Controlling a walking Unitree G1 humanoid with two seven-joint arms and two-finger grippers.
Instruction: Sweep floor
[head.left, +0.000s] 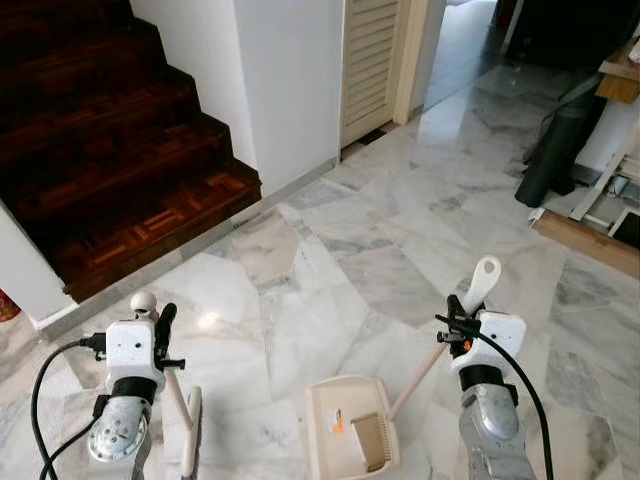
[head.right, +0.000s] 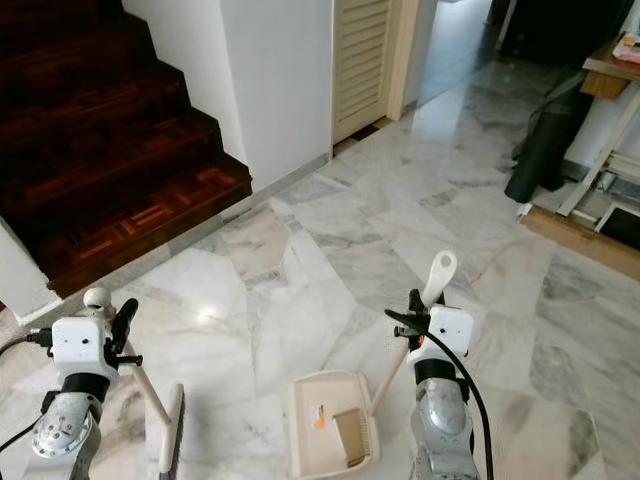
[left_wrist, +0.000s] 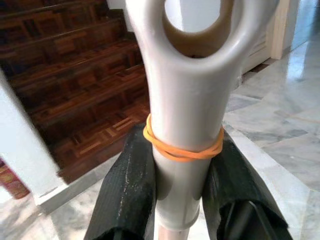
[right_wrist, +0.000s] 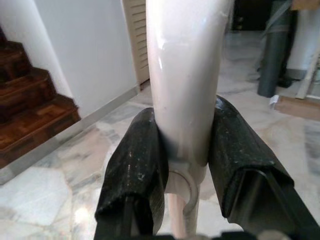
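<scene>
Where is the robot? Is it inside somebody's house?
Probably yes, a hallway in a home: dark wooden stairs rise on the robot's left, the marble floor stretches ahead, and a louvred door stands in the white wall.

No text, label or number can be read anywhere.

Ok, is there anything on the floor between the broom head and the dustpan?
Nothing visible: bare marble floor lies between the broom, held by the left gripper, and the dustpan, held by the right gripper.
</scene>
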